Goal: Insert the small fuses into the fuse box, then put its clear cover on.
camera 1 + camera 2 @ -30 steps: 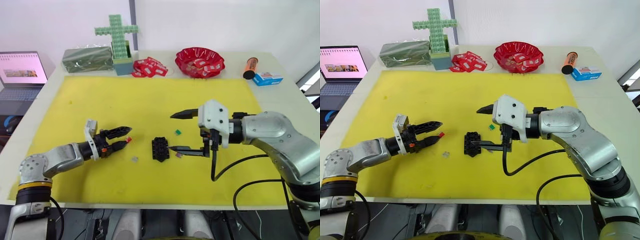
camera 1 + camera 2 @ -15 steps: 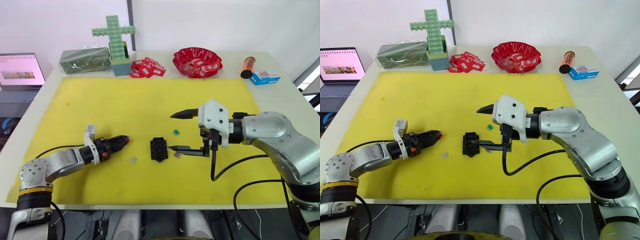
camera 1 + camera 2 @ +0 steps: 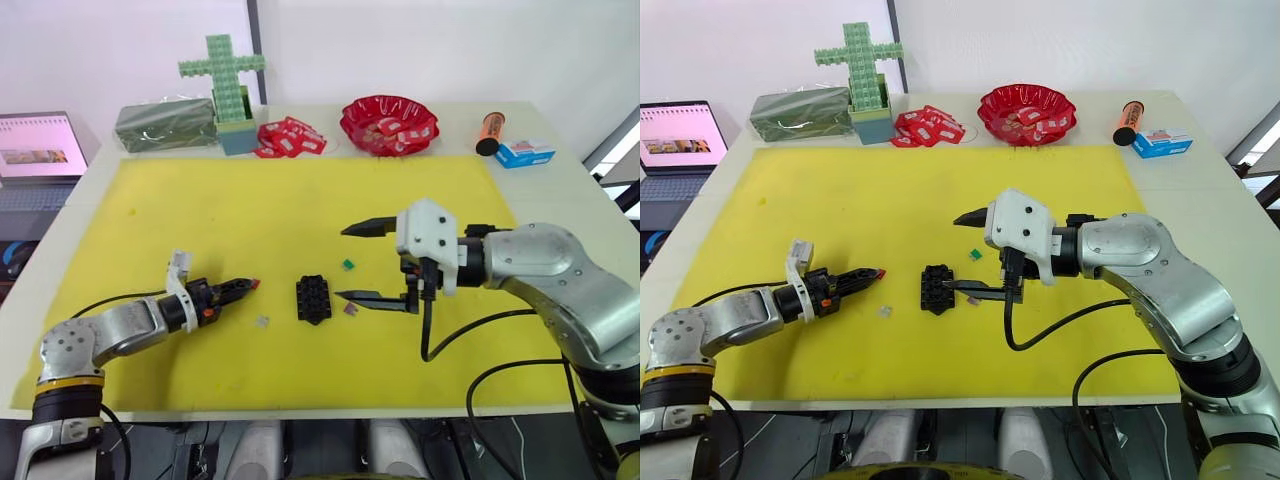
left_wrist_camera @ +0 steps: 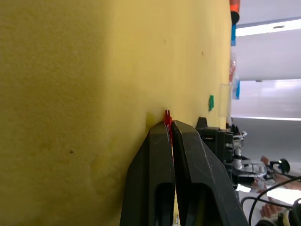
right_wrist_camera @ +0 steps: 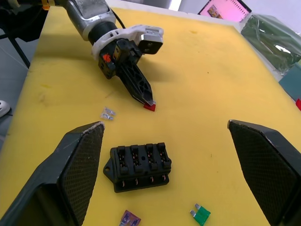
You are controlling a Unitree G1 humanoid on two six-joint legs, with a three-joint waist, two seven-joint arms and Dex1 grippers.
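The black fuse box (image 3: 313, 298) lies mid-mat on the yellow mat (image 3: 280, 205). My left gripper (image 3: 243, 287) is low over the mat to its left, shut on the red fuse (image 3: 255, 284), which is pinched at the fingertips (image 4: 167, 117). The pale grey fuse (image 3: 262, 321) lies between that gripper and the box. The green fuse (image 3: 348, 264) and the purple fuse (image 3: 350, 309) lie just right of the box. My right gripper (image 3: 357, 262) hovers there, open wide and empty, its fingers straddling those two fuses. I cannot make out the clear cover.
Along the table's back edge stand a green brick cross (image 3: 222, 75), a dark green packet (image 3: 165, 122), red-and-white packets (image 3: 288, 137), a red bowl (image 3: 388, 122), an orange cylinder (image 3: 486, 133) and a blue box (image 3: 524, 153). A laptop (image 3: 35, 148) sits at far left.
My left gripper has gone from open around the red fuse to shut on it. The right arm has held still. The head views have shifted a little.
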